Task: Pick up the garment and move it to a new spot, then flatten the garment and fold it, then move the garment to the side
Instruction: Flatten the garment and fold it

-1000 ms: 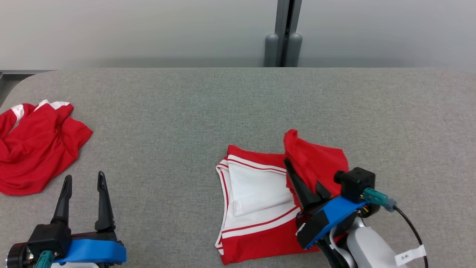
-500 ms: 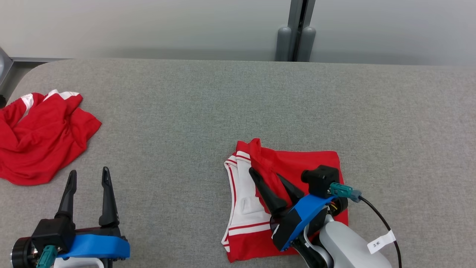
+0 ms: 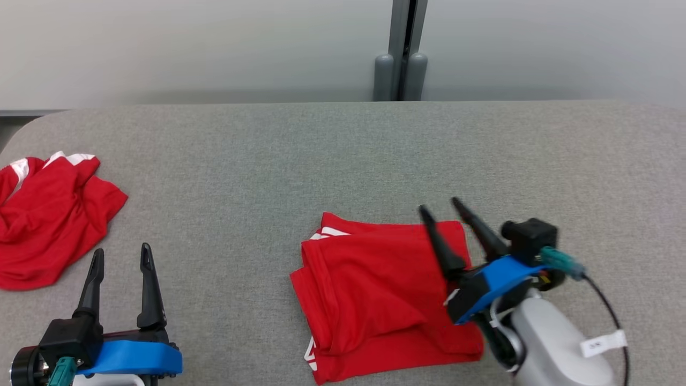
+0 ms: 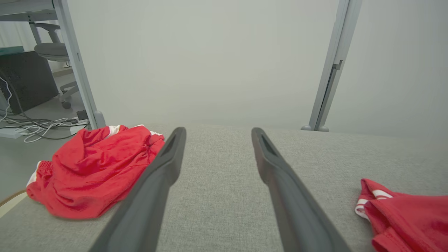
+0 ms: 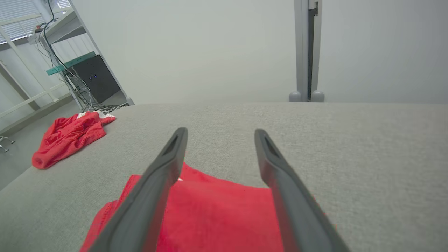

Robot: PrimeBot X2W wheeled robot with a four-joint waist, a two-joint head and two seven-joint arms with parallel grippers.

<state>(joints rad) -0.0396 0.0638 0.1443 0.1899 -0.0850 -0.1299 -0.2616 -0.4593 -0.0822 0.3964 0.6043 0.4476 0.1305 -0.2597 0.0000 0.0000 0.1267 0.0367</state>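
The garment (image 3: 375, 289) is a red piece with white trim, lying folded on the grey table (image 3: 332, 155) a little right of centre. It also shows in the right wrist view (image 5: 217, 213) and at the lower right of the left wrist view (image 4: 409, 217). My right gripper (image 3: 442, 206) stands open above the garment's far right corner, with nothing between its fingers (image 5: 164, 168). My left gripper (image 3: 120, 254) is open at the near left, apart from the garment and holding nothing.
A second red garment (image 3: 48, 214) lies crumpled at the table's left edge, seen too in the left wrist view (image 4: 94, 168). A grey post (image 3: 402, 53) stands behind the table. Cables and a dark box (image 5: 94, 77) sit on the floor beyond the left edge.
My right gripper carried the garment's right flap leftward over the white inner side, opened and let go, then pulled back to the right. The left arm stayed put. The camera shifted slightly.
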